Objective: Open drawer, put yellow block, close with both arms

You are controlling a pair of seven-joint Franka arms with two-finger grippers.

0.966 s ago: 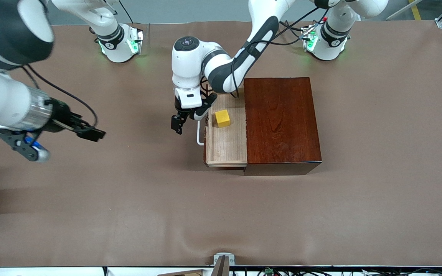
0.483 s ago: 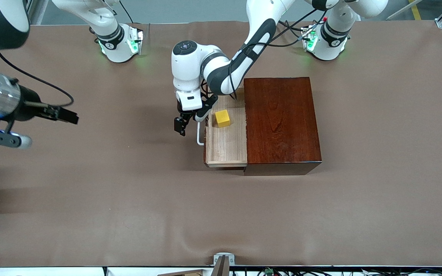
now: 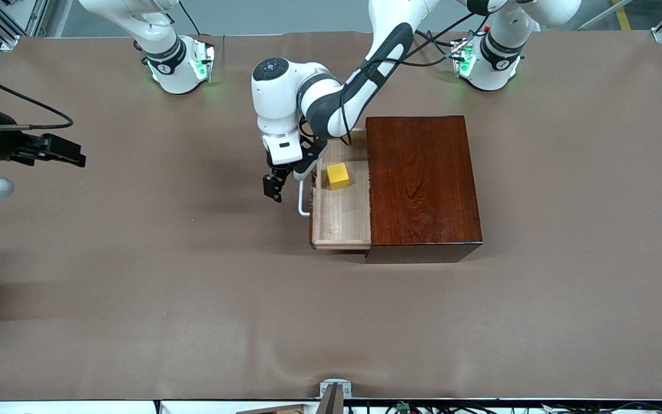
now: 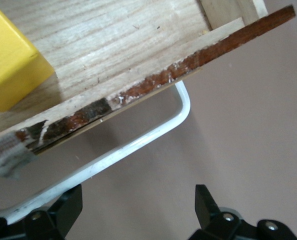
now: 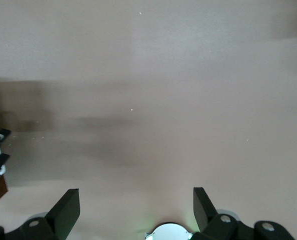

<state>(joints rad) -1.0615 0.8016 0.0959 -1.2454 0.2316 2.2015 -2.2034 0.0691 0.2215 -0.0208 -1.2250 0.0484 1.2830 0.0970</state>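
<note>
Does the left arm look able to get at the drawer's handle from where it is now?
Probably yes. The left gripper is open right beside the white handle of the drawer, with nothing between them; the yellow block sits inside, out of the way.

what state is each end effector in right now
Left end effector: open, empty, at the drawer handle.
Right end effector: open, empty, over bare table.

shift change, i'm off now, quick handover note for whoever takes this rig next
Left gripper: open, empty, at the white handle in front of the drawer.
Right gripper: open, empty, over bare table at the right arm's end, still drawing back.
Yellow block: lying in the drawer, which sticks out of the dark wooden box.
Done: drawer opened, block put in.
Left: push the drawer shut.
</note>
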